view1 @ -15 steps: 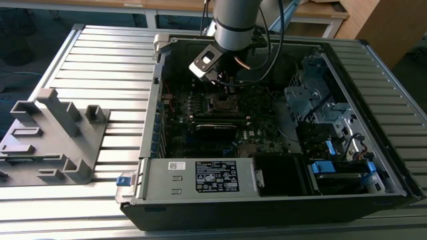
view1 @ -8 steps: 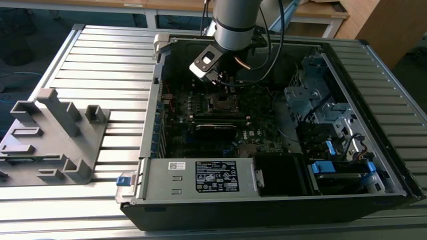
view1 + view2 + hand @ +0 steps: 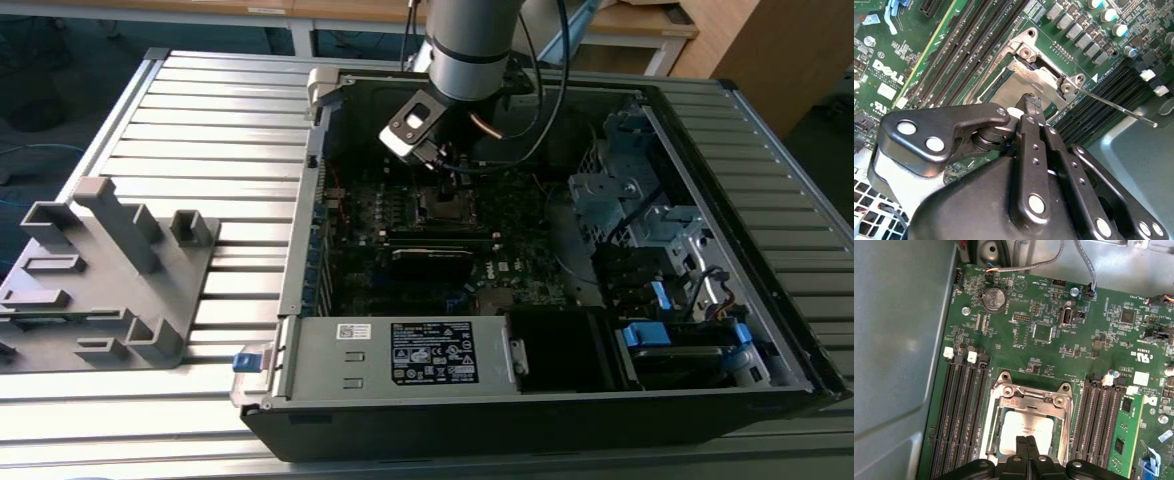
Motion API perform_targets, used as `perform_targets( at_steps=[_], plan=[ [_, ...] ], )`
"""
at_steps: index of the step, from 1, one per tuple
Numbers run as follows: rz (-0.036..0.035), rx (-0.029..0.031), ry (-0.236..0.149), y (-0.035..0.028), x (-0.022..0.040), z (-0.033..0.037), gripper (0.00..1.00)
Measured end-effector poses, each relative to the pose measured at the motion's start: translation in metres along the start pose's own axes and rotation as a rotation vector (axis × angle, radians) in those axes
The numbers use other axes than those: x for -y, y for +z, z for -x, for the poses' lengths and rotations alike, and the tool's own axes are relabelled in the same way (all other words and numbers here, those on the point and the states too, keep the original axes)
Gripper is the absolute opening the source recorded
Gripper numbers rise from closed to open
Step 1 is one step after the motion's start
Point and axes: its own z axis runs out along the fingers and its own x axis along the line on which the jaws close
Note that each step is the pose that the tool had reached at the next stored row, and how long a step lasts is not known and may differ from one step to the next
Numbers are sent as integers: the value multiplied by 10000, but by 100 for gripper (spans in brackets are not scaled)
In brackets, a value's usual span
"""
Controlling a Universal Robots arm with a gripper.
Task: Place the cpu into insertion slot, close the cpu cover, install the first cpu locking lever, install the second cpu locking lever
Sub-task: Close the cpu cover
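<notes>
The cpu [image 3: 1026, 426] lies flat in the insertion slot [image 3: 442, 206], its pale silver top showing through the window of the cpu cover [image 3: 1030, 401]. The cover lies down over it, a shiny frame [image 3: 1041, 80] in the second wrist view. My gripper [image 3: 1027, 441] is shut with nothing between its fingers, and its joined tips [image 3: 1030, 100] are right at the cover's near edge, over the chip. A thin locking lever [image 3: 1114, 106] sticks out free from the socket's corner. In the exterior view the gripper [image 3: 447, 166] hangs inside the open computer case just above the socket.
Black memory slots [image 3: 961, 415] flank the socket on both sides, with a green memory module [image 3: 1126, 435] beyond. The case wall [image 3: 899, 365] stands close by. A power supply [image 3: 400, 355] and drive bays [image 3: 641, 220] fill the case. A grey fixture [image 3: 94, 280] sits at the exterior view's left.
</notes>
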Motion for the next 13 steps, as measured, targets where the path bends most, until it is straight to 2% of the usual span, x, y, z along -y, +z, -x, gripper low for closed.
perform_targets(
  at_steps=[13],
  plan=[
    [-25,-31,-2044,4,0,0,11]
  ],
)
